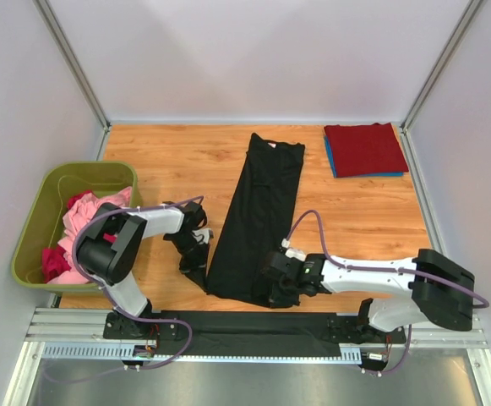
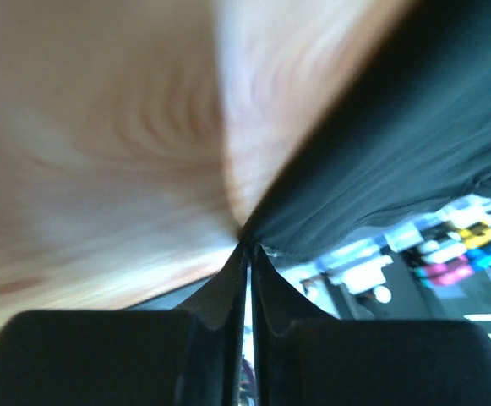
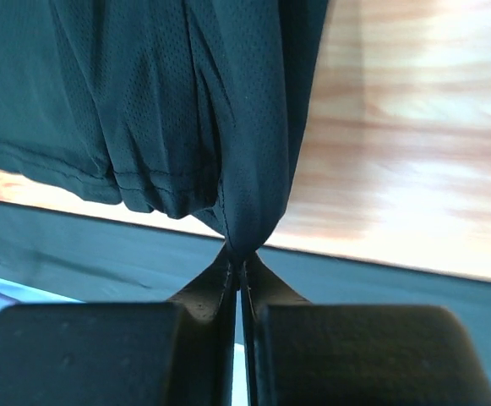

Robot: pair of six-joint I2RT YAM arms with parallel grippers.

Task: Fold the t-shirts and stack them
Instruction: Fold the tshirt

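Note:
A black t-shirt (image 1: pixel 258 216), folded into a long strip, runs from the table's far middle down to the near edge. My left gripper (image 1: pixel 196 264) is shut on its near left corner; the left wrist view shows the black cloth (image 2: pixel 397 144) pinched at the fingertips (image 2: pixel 247 247). My right gripper (image 1: pixel 277 286) is shut on the near right corner, where the bunched hem (image 3: pixel 228 169) enters the closed jaws (image 3: pixel 238 254). A folded dark red t-shirt (image 1: pixel 363 148) lies on a blue one (image 1: pixel 333 165) at the far right. Pink and magenta t-shirts (image 1: pixel 80 228) fill the bin.
An olive-green plastic bin (image 1: pixel 59 190) stands at the table's left edge, close to the left arm. Grey walls and metal posts enclose the wooden table (image 1: pixel 169 161). A black mat and rail (image 1: pixel 253 334) run along the near edge by the arm bases.

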